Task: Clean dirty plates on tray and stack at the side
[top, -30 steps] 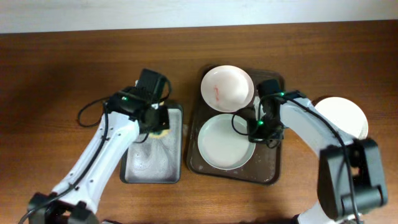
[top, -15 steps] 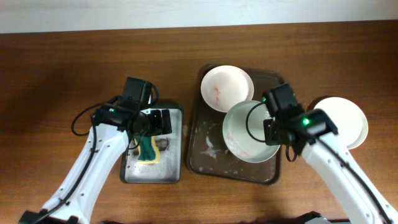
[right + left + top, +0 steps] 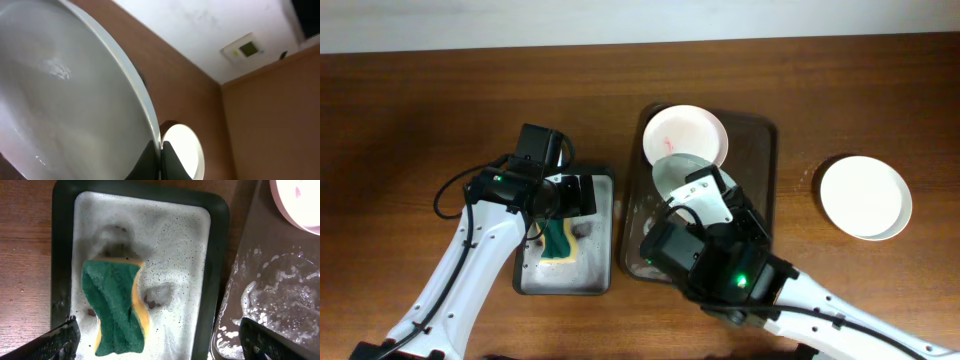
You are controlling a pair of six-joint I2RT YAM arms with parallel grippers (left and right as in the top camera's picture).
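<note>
Now the right claw (image 3: 161,152) pinches a wet round white plate (image 3: 75,100) by its rim above the dark brown rectangular tray (image 3: 760,150); stacking it on the clean white plate (image 3: 865,197) aside seems next. Left claw (image 3: 162,340) gapes wide.

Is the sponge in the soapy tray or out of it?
In. The sponge lies on the foam inside the small tray, with nothing holding it.
</note>
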